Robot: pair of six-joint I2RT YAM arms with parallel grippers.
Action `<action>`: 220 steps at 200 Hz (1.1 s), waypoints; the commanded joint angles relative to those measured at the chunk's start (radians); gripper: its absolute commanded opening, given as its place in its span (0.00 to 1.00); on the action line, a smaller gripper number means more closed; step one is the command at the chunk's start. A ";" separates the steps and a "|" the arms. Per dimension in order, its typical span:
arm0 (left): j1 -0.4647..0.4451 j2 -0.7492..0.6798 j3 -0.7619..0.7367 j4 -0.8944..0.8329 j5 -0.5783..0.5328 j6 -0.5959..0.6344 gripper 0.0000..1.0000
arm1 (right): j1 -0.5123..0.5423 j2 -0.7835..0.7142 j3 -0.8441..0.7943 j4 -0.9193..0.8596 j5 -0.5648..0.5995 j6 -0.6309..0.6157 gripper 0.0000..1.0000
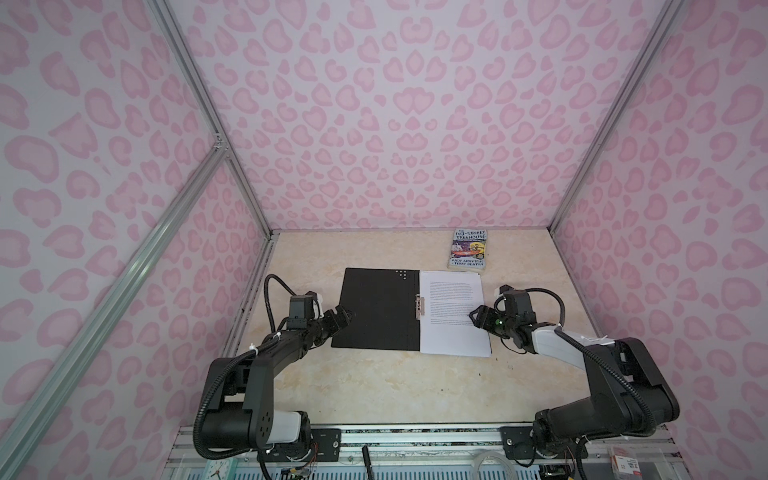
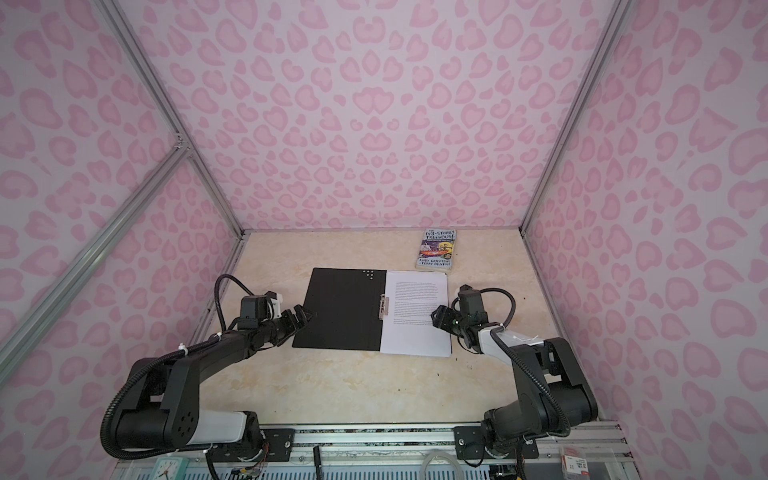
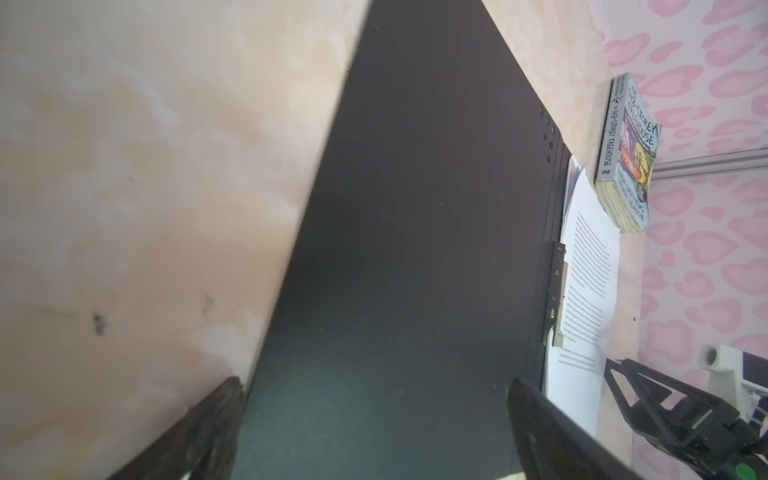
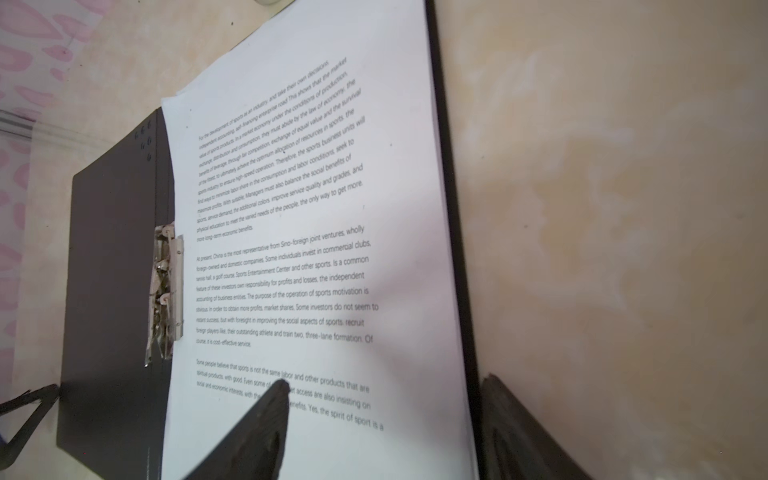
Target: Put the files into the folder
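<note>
The files [image 1: 453,316], a stack of white sheets printed with small black text, lie flat on the right half of the open folder [image 1: 378,311], just beside its metal spine clip [image 1: 419,305]. The folder rests black side up in the middle of the pale surface [image 1: 374,386]. Placing looks done. Closing the left cover seems next, which calls for getting under its free edge. The left fingers [image 3: 552,436] spread wide at that edge, empty. The right fingers [image 4: 257,428] stand apart over the sheets' outer edge, holding nothing. A paperback book [image 1: 468,249] lies just beyond.
</note>
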 commanded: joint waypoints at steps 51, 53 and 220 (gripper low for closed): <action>-0.093 -0.211 0.017 -0.047 0.303 -0.129 1.00 | 0.009 0.017 -0.005 -0.058 -0.169 0.024 0.71; -0.096 -0.215 0.018 -0.047 0.305 -0.130 1.00 | 0.010 0.017 -0.005 -0.058 -0.171 0.025 0.71; -0.183 -0.452 0.124 -0.377 -0.030 -0.031 1.00 | 0.335 -0.070 0.224 -0.253 0.143 0.054 0.63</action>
